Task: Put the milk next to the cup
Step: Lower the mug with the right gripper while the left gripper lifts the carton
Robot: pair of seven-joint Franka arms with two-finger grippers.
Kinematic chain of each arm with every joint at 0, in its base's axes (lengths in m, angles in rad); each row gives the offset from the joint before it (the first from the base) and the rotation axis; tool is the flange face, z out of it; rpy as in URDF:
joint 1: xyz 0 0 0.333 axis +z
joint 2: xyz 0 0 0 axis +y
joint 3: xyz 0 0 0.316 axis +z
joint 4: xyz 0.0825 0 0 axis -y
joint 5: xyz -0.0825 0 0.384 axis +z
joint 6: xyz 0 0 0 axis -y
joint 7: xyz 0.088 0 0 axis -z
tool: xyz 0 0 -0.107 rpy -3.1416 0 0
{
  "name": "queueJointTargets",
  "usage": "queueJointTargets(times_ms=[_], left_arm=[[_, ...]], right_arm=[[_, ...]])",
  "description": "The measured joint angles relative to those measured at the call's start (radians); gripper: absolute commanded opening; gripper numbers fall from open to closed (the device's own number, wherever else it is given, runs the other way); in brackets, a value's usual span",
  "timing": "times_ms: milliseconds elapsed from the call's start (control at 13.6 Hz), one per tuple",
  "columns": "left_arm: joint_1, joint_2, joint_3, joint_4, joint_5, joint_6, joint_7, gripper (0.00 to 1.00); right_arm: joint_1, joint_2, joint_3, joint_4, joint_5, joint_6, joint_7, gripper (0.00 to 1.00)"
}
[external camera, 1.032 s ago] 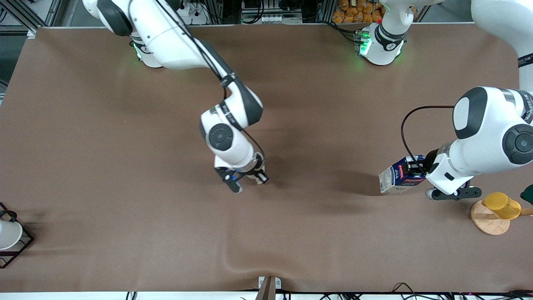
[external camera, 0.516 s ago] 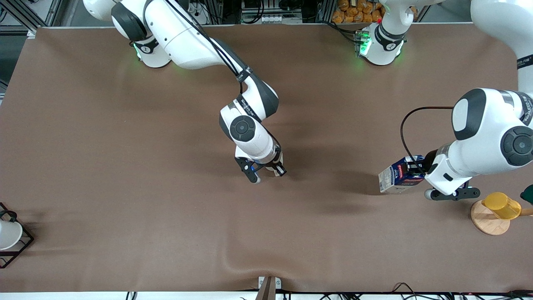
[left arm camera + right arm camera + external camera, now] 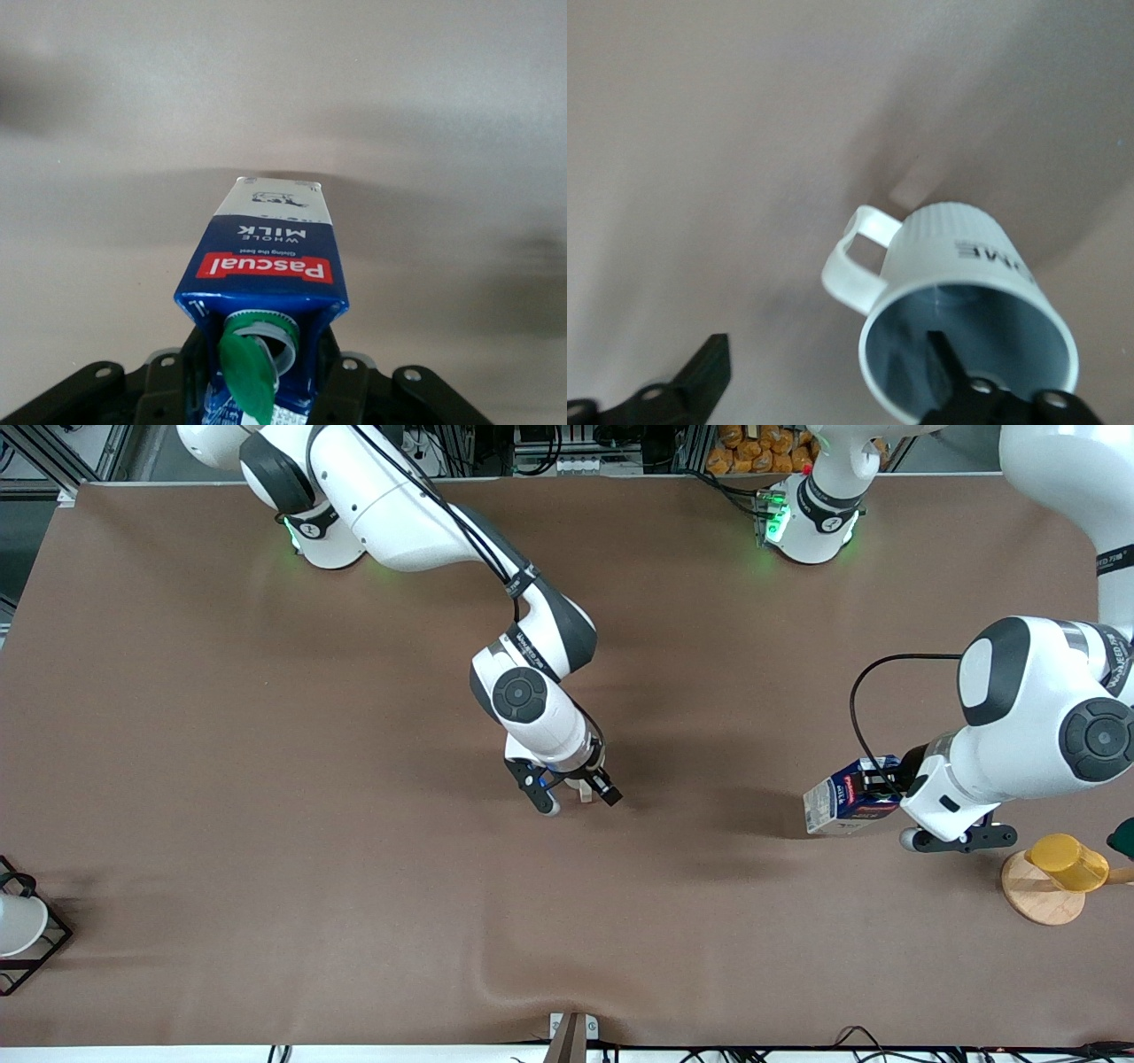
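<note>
The cup [image 3: 966, 292], cream-white with a grey inside and a side handle, is in the middle of the brown table and mostly hidden under my right hand [image 3: 586, 790]. My right gripper [image 3: 828, 354] is open over it [image 3: 576, 798], with one finger inside the cup and the other well outside the handle. The milk [image 3: 837, 804], a dark-blue carton with a red band [image 3: 266, 257], hangs about upright in the air above the table toward the left arm's end. My left gripper [image 3: 259, 381] is shut on its gabled end [image 3: 881, 782].
A yellow cup [image 3: 1067, 862] on a round wooden base [image 3: 1038, 896] stands just past the left gripper, near the table's end. A white cup in a black wire frame [image 3: 18, 926] sits at the right arm's end. The cloth has a wrinkle [image 3: 514, 979] near the front edge.
My right arm carried the cup toward the left arm's end, then its fingers opened and let go of it. The left arm with the milk has barely shifted.
</note>
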Motion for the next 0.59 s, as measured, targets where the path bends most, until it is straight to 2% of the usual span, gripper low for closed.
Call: queueJointTargets(times_ms=[368, 589], left_arm=[[-0.067, -0.001, -0.08, -0.01, 0.0, -0.049, -0.095, 0.49], [-0.115, 0.0, -0.142, -0.049, 0.0, -0.051, -0.186, 0.49]], right_arm=[[-0.024, -0.073, -0.007, 0.052, 0.025, -0.186, 0.003, 1.0], [-0.107, -0.134, -0.009, 0.061, 0.059, -0.341, -0.099, 1.0]])
